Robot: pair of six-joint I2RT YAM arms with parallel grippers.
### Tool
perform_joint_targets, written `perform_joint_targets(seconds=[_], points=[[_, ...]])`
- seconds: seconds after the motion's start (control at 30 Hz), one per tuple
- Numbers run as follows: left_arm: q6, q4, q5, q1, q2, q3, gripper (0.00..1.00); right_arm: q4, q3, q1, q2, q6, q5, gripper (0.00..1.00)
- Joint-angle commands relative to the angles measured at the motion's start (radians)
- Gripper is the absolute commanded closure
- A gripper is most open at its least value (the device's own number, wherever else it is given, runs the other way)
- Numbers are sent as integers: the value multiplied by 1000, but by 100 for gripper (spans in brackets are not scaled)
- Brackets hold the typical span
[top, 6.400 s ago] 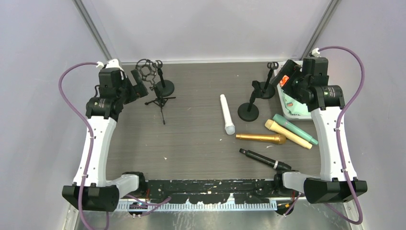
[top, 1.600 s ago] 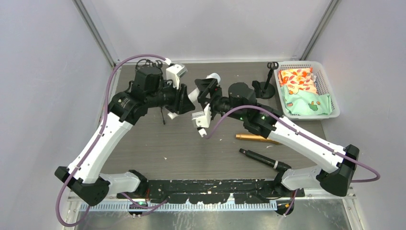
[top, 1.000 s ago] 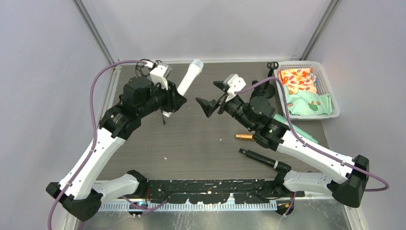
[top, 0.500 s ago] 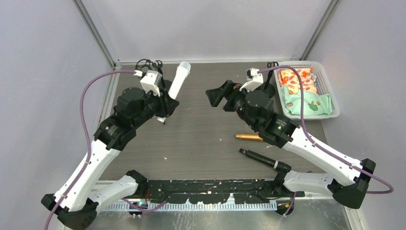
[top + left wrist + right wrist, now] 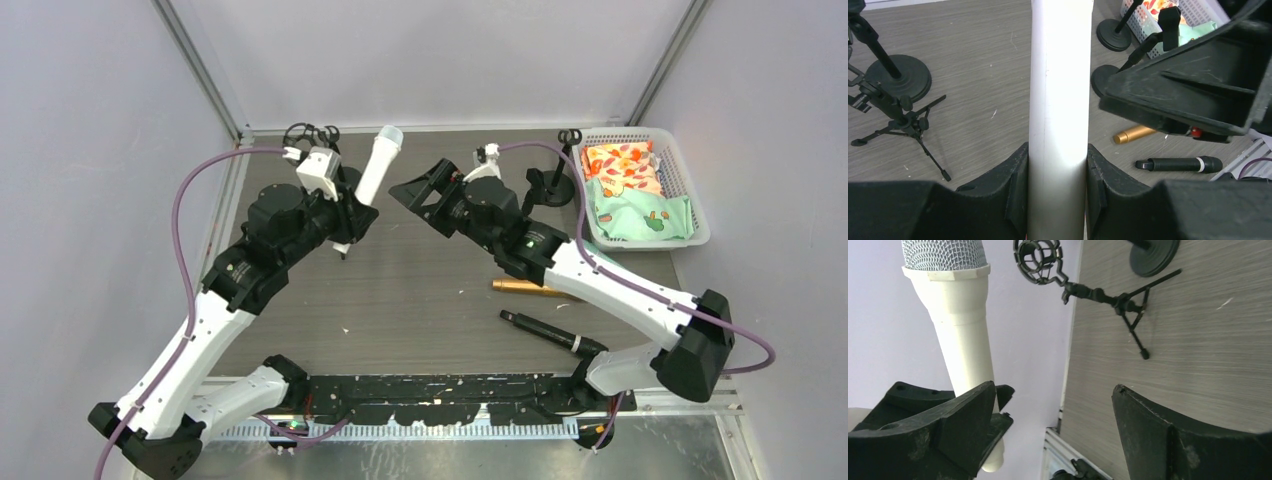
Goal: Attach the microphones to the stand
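Note:
My left gripper is shut on the lower body of the white microphone, which points up and away, mesh head on top. In the left wrist view the white microphone fills the gap between the fingers of the left gripper. My right gripper is open just right of it, touching nothing. The right wrist view has the white microphone beyond the left finger of the open right gripper. A gold microphone and a black microphone lie on the table. The tripod stand carries a cage mount.
A round-base stand with a clip on top rises at the back right, next to a white basket of coloured packets. Another round-base stand is behind the tripod at the back left. The right forearm lies over the table's right middle.
The right gripper has swung left, close to the white microphone, still open. The left arm has held the microphone nearly still.

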Motion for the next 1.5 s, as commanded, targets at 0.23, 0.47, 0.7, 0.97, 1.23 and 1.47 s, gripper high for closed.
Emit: perform_joint_targets(seconds=[0.23, 0.47, 0.7, 0.97, 1.23, 1.47], points=[[18, 72, 65, 4, 2, -3, 100, 192, 145, -45, 112, 78, -117, 14], [26, 81, 127, 3, 19, -4, 99, 251, 154, -104, 172, 125, -194, 29], [24, 73, 122, 3, 35, -12, 99, 280, 164, -112, 188, 96, -270, 38], [20, 67, 107, 4, 58, -11, 97, 309, 160, -112, 191, 88, -321, 51], [-5, 60, 6, 5, 53, -18, 39, 311, 100, -122, 119, -24, -168, 98], [-48, 38, 27, 67, 62, -16, 0, 208, 84, -141, -7, -230, 27, 99]])
